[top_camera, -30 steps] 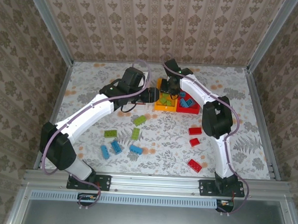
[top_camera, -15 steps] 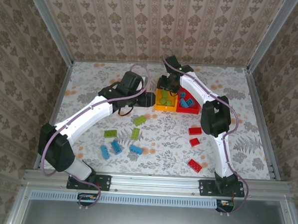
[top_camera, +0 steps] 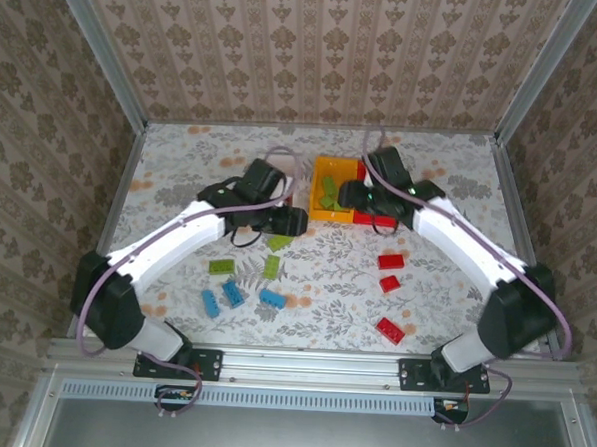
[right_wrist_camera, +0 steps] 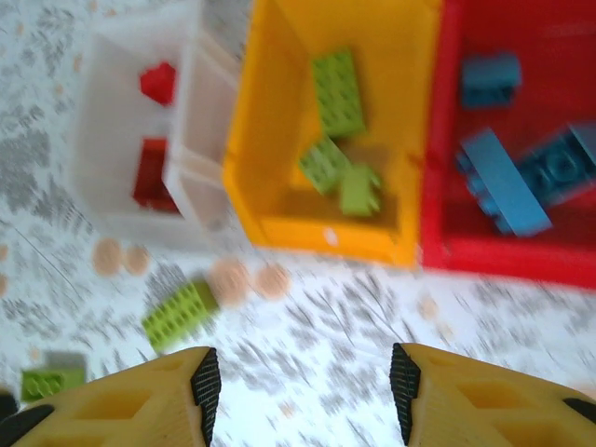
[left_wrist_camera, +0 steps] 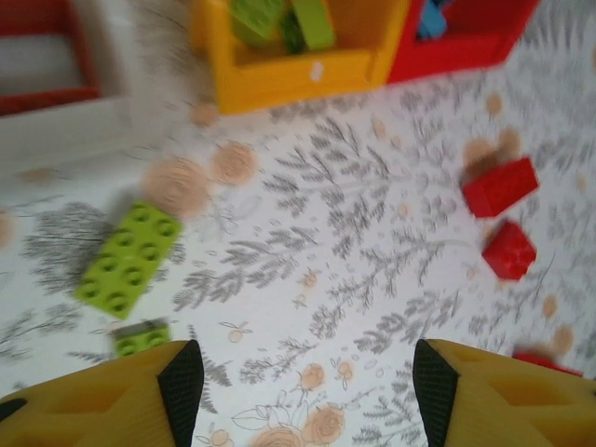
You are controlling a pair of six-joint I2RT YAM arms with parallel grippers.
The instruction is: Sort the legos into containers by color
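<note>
The left gripper is hovering with its jaws apart and empty, and a lime green brick is lying at its 10 o'clock. The right gripper, also apart and empty, is facing the orange-yellow bin at 12 o'clock.

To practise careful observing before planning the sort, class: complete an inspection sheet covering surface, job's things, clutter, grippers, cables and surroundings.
Surface: floral tabletop, flat.
Job's things: white bin holds red bricks, orange bin green bricks, red bin blue bricks; loose on the tabletop: three green legos, three blue legos, three red legos.
Clutter: nothing seen.
Grippers: left gripper and right gripper open, empty.
Cables: purple cables, in loose loops.
Surroundings: patterned walls, metal frame.
</note>
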